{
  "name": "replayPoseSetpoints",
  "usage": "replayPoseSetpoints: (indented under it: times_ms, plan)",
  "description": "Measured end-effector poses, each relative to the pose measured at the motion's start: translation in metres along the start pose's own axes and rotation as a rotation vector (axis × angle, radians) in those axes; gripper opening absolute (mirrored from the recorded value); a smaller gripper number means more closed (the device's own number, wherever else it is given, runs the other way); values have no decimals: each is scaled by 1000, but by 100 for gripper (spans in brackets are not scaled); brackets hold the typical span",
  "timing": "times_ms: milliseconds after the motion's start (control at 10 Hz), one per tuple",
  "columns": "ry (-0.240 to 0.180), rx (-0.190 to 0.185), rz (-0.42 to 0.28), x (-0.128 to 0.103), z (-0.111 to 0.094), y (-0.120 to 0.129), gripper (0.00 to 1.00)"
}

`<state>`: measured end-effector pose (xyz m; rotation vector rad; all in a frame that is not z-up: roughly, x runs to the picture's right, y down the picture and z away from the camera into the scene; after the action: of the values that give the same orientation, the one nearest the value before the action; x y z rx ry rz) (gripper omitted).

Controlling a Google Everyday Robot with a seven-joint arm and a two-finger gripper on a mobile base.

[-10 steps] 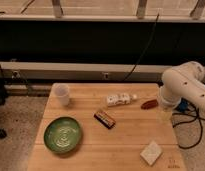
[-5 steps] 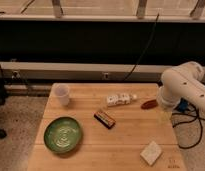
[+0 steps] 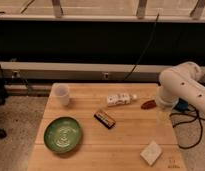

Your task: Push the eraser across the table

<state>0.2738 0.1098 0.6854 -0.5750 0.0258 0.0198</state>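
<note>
The eraser (image 3: 104,119) is a small dark block with an orange-brown stripe. It lies at a slant near the middle of the light wooden table (image 3: 96,155). My white arm comes in from the right, and the gripper (image 3: 161,115) hangs down over the table's right edge. It is well to the right of the eraser and not touching it.
A white bottle (image 3: 119,99) lies on its side behind the eraser. A small reddish-brown object (image 3: 148,104) sits beside the gripper. A pale cup (image 3: 61,94) stands at the back left, a green plate (image 3: 62,135) at the front left, and a pale square pad (image 3: 151,152) at the front right.
</note>
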Motion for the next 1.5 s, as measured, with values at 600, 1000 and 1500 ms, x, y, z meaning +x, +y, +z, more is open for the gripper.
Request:
replayPoseSetpoints:
  times_ms: [600,1000,1500]
  plan:
    - [-5,-1,-20,-7,1,0,80]
    - [-8,-2,-36,-12,2,1,80]
    - [-13,-4,-55,-18,4,2,80]
